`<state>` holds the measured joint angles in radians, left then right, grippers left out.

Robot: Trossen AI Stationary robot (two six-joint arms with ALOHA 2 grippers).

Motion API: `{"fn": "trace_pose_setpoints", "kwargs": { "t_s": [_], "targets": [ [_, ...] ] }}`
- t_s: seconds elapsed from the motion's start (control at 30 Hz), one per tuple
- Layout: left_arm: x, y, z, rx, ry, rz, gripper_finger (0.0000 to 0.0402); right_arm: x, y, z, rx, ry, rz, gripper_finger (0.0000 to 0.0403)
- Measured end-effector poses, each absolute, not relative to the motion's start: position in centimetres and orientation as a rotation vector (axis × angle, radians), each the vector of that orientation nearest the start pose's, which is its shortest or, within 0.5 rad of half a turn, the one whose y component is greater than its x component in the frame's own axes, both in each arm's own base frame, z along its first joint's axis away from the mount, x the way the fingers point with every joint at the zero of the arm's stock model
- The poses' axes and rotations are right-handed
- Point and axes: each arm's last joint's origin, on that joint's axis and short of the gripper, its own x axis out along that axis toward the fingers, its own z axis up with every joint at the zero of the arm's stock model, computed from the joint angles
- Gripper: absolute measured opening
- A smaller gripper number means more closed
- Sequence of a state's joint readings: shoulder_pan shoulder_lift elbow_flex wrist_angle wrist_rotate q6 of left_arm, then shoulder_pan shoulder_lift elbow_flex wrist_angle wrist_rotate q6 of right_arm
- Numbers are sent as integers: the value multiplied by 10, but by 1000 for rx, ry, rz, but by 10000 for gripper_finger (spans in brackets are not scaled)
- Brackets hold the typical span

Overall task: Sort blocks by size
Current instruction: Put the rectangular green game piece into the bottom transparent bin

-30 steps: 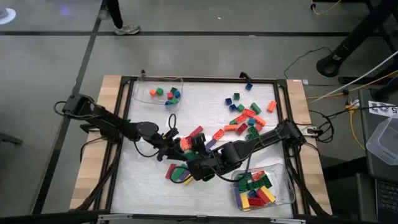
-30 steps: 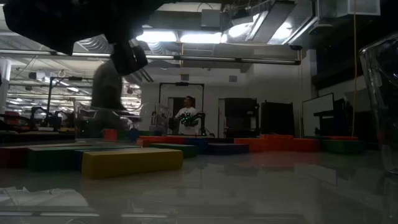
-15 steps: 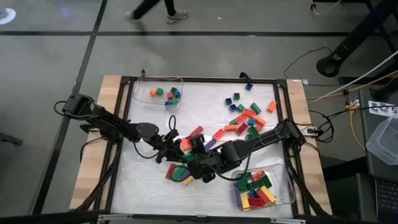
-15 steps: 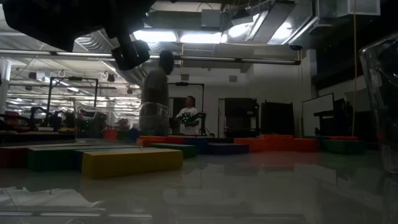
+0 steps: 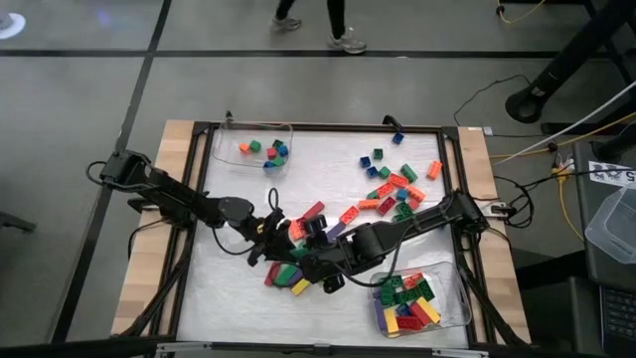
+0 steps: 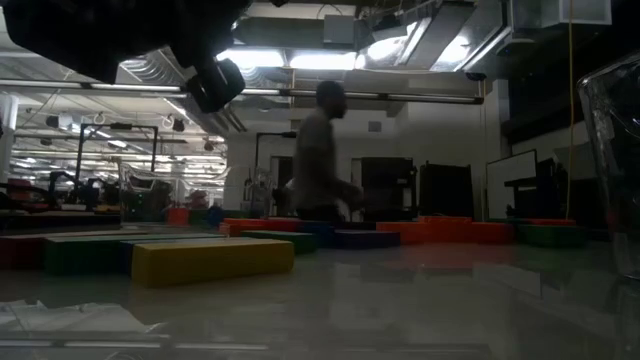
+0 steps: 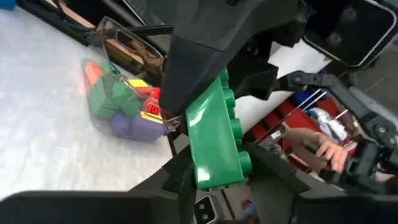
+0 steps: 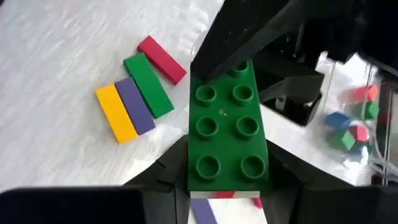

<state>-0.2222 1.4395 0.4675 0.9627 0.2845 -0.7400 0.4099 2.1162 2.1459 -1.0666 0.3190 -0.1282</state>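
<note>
A long green block (image 8: 227, 127) with two rows of studs hangs in the air over the middle of the table, between both grippers. My left gripper (image 5: 281, 237) reaches in level from the table's left and has one end of it. My right gripper (image 5: 310, 249) slants down from the right and has the other end. In the high view the grippers hide part of the block. Below them a red, a green, a purple and a yellow long block (image 8: 140, 90) lie side by side flat on the white table. My left gripper has the green block's end (image 7: 219, 169) between its two fingers, one on the studded top and one on the underside. The fingers come in level, along the block's length. The block is lifted clear of the table. My right gripper pinches the green block's two long sides near its other end (image 8: 227, 171) between its two fingers. It comes from above and from the right, slanting down, with the studs facing its wrist. The fingers lie along the block.
A clear tray (image 5: 227, 151) at the far left holds small blocks. A clear tray (image 5: 459, 298) at the near right holds long ones. Loose blocks (image 5: 397, 184) lie scattered at the far right. A person (image 6: 320, 160) walks beyond the table's far edge.
Both arms have stayed where they were above the row of long blocks. My left gripper has rolled a little about its own line. The person beyond the far edge has walked toward the right.
</note>
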Motion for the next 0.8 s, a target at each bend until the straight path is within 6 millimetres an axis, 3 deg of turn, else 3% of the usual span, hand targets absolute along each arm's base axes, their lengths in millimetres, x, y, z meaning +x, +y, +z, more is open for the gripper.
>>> {"fn": "trace_pose_setpoints", "kwargs": {
  "t_s": [0.27, 0.47, 0.6, 0.8],
  "targets": [
    [260, -66, 192, -630, 206, -468, 155, 393, 168, 329, -338, 1156, 191, 136],
    [261, -63, 192, -553, 183, -462, 158, 369, 162, 335, 3, 1424, 94, 136],
    [262, -58, 192, -520, 177, -442, 159, 363, 174, 334, 243, 1510, 161, 137],
    [263, -51, 185, -430, 215, -401, 159, 348, 204, 322, 266, 1581, 127, 137]
  ]
}}
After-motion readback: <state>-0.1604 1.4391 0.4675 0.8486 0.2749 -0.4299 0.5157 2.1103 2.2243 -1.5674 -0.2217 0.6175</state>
